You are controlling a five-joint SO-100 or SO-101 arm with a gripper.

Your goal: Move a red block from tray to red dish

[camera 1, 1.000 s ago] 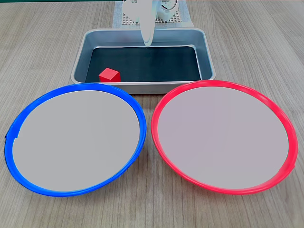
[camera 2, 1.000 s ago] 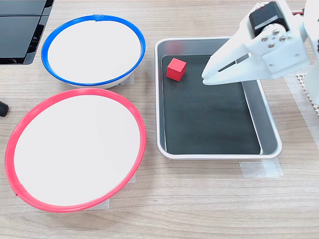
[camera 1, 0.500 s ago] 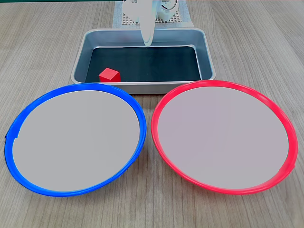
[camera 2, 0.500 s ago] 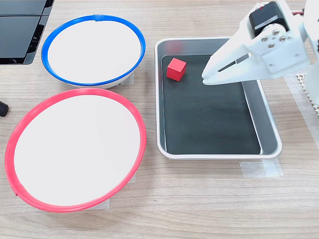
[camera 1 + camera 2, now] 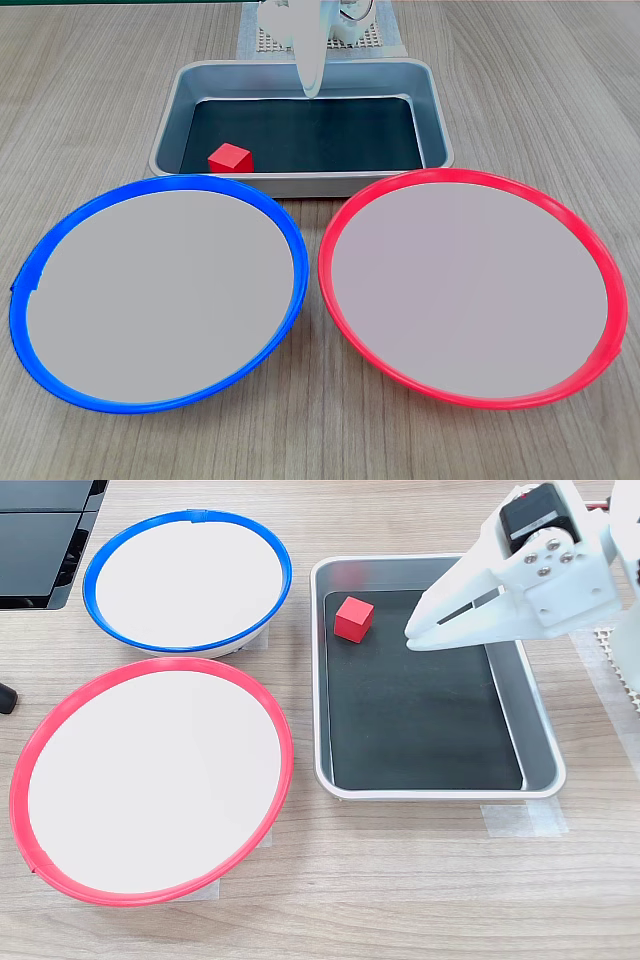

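red block (image 5: 354, 618) in tray (image 5: 540, 742), apart from closed claw (image 5: 411, 638).

Arm (image 5: 300, 20) cut off by top edge in the first exterior view, by right edge in the second exterior view. Dark object (image 5: 40, 540) cropped at the second exterior view's left. Gap between jaws indiscernible.

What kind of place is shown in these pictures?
Probably a lab or workshop bench for robot practice: a wooden table with a taped-down tray, a white arm's gripper over it, and colour-rimmed dishes laid out.
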